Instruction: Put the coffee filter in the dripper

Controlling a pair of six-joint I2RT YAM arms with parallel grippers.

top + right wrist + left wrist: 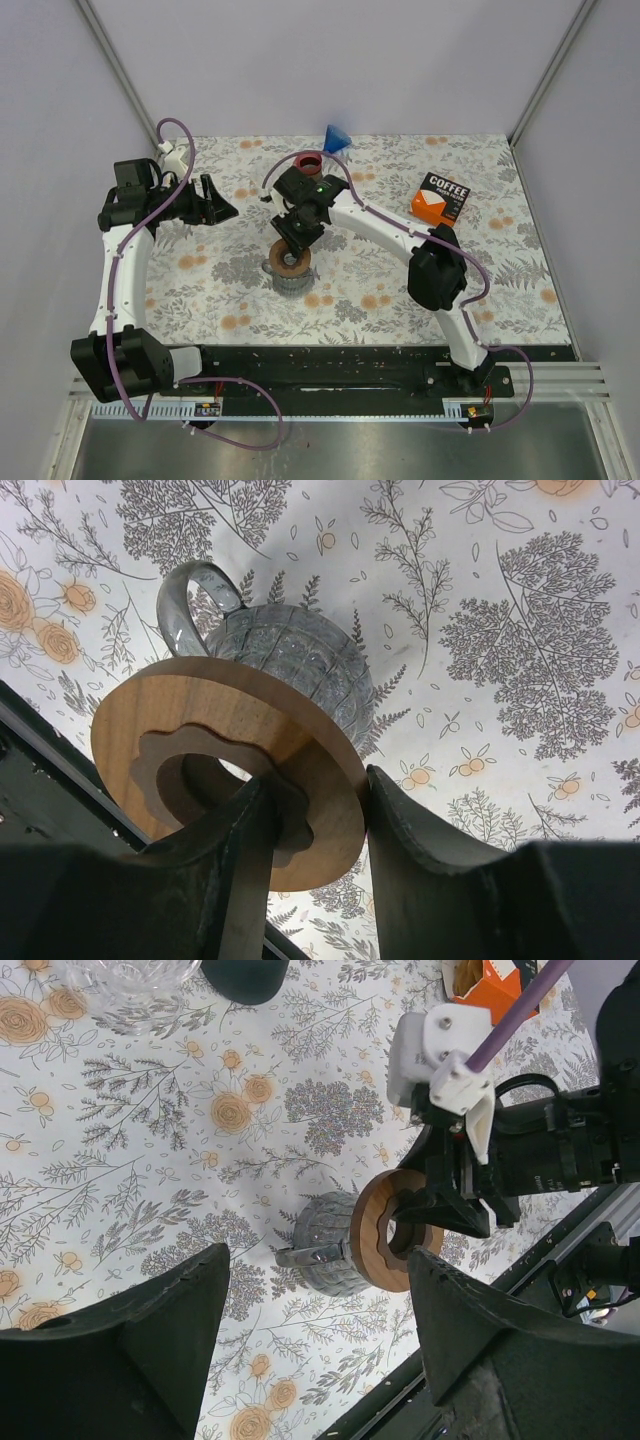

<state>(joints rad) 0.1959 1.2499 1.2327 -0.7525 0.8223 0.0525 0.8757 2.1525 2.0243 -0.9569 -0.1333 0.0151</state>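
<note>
The dripper [288,270] is a round wooden piece, above a separate ribbed glass jug with a handle. It is held roughly level low over the flowered table, front of centre. My right gripper [292,250] is shut on the wooden dripper [200,695], one finger through its hole and the other on the outer rim; the glass jug is under it. My left gripper [222,208] is open and empty at the back left, with the dripper [325,1255] seen between its fingers at a distance. No loose coffee filter is in view.
An orange coffee filter box [440,197] lies at the back right. A blue funnel [337,138] and a red cup [309,163] stand at the back centre. A clear glass vessel [125,980] shows at the top of the left wrist view.
</note>
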